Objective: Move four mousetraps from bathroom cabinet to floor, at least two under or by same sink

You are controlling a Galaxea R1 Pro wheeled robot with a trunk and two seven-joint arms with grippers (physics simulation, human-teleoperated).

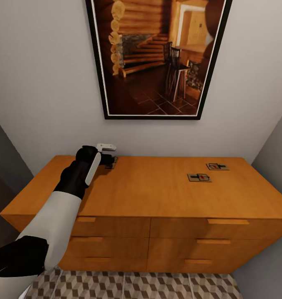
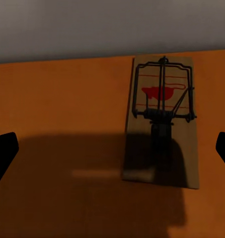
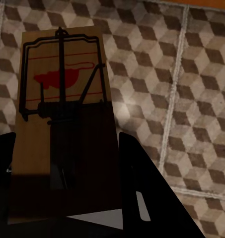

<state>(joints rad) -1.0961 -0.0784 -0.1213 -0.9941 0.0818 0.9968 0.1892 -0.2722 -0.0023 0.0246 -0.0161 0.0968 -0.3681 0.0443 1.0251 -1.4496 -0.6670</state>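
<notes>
Lying just ahead of the released left gripper, the mousetrap is shown lengthwise along the fingers' reach.

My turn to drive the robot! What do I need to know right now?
Left pincer: open, hovering over a trap at the cabinet top's back left; nothing gripped.
Right pincer: shut on a trap, held above the tiled floor.
Two more traps lie on the cabinet top, right side.
Done: one trap picked up. None seen on the floor yet.
Left: grab the other three, set all four on the floor, two by the sink.
</notes>
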